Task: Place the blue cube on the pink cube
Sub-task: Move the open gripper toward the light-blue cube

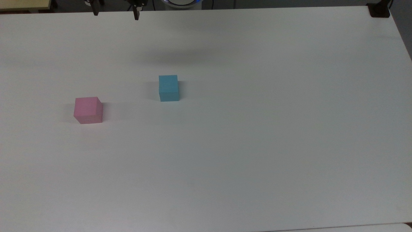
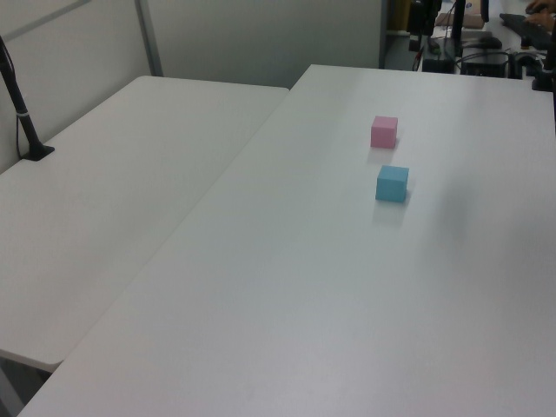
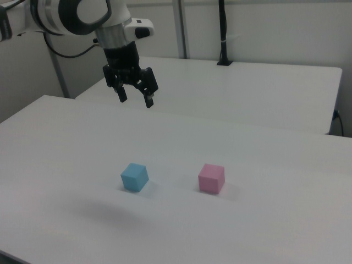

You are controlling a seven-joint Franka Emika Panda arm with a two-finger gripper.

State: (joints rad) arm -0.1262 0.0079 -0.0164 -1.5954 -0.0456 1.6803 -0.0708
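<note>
The blue cube (image 1: 168,88) is set flat on the desk (image 1: 257,145), edges nearly square to the top view's frame. The pink cube (image 1: 88,110) is slightly turned, well apart. The tool (image 3: 135,98) is held open, high above.

The top view looks steeply down across the white table (image 1: 257,145) from high up. The left view and right view stand lower at opposite sides, sharing both cubes.
</note>
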